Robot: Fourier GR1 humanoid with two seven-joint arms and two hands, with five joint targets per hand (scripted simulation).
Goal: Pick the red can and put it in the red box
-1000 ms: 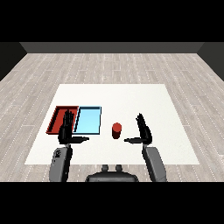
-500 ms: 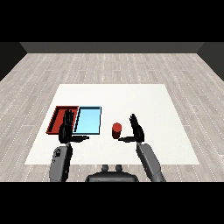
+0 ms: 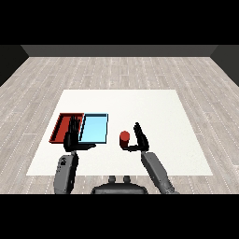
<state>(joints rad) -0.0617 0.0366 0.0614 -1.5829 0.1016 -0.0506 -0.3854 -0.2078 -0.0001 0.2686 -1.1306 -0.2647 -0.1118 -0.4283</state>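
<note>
Right hand point(image 3: 140, 139) fingers straight, spread open just beside red can point(image 3: 124, 138)

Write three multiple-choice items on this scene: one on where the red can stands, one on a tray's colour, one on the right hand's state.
1. Where is the red can?
A. in the red tray
B. on the table, right of the light blue tray
C. in the light blue tray

2. Which tray lies nearer the can?
A. red tray
B. light blue tray
C. green

3. The right hand is
A. open beside the can
B. shut on the can
C. inside a tray

Answers: 1 B, the can stands on the white table; 2 B, the blue one is adjacent; 3 A, fingers straight beside it.
</note>
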